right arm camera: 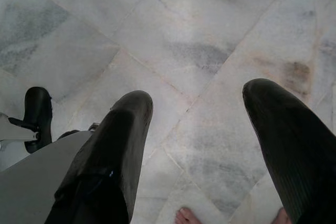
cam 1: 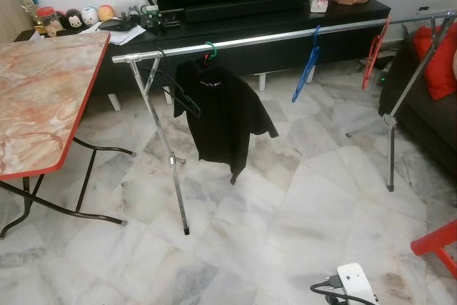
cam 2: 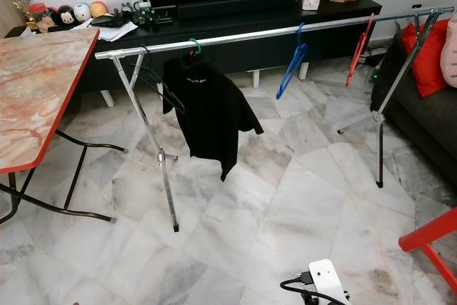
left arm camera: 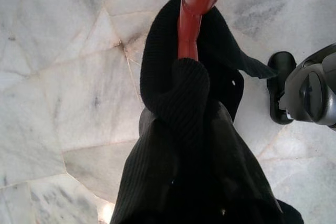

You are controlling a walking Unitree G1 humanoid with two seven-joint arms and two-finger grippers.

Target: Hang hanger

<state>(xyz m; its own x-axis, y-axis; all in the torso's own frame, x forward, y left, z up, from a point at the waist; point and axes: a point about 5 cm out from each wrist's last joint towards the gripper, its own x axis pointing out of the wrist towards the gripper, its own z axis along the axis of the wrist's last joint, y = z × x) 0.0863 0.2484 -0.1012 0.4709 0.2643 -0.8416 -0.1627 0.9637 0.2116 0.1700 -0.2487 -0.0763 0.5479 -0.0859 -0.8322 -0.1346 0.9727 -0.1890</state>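
Note:
A silver clothes rail (cam 1: pixel 285 35) spans the room ahead of me. On it hang a black shirt (cam 1: pixel 225 116) on a green hanger (cam 1: pixel 211 49), an empty black hanger (cam 1: pixel 175 87), a blue hanger (cam 1: pixel 307 69) and a red hanger (cam 1: pixel 375 55). In the left wrist view, another red hanger (left arm camera: pixel 194 9) with a black knit garment (left arm camera: pixel 189 129) draped over it sticks out from my left gripper above the floor; the fingers show on both sides of the cloth. My right gripper (right arm camera: pixel 197 103) hangs open over the marble floor, with nothing between its fingers.
A marble-patterned folding table (cam 1: pixel 43 98) stands at the left, and a low black TV cabinet (cam 1: pixel 250 23) stands behind the rail. A sofa with a red cushion (cam 1: pixel 439 62) is at the right, a red frame (cam 1: pixel 435 244) near right. A person's bare toes (right arm camera: pixel 184 216) are close behind my right gripper.

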